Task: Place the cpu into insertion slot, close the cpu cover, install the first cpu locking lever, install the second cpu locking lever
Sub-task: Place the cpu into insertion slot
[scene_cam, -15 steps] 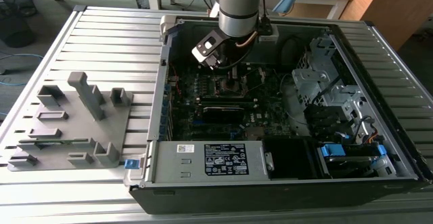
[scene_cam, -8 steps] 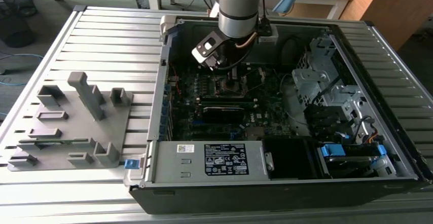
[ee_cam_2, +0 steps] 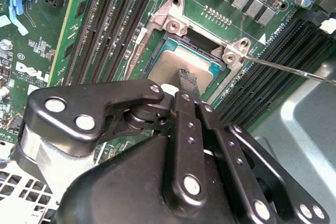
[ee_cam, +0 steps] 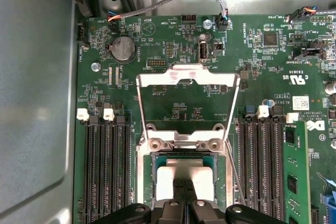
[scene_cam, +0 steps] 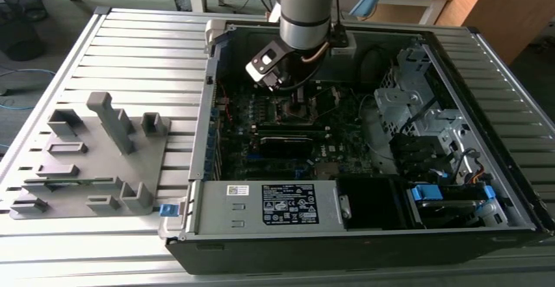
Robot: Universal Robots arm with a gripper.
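Observation:
The cpu lies flat in the insertion slot on the green motherboard, its silver top catching glare. My gripper hangs right over it, fingers shut together with nothing between them, and their tips sit a little above the chip's top surface. Beyond the socket the cpu cover is swung open, a silvery frame with a large window. A thin wire locking lever sticks out beside the socket. In the exterior view the gripper is low inside the open computer case.
Black memory slots flank the socket on both sides. A labelled power supply box fills the case's near side, drive cages the exterior view's right. A grey fixture stands on the slatted table at the exterior view's left.

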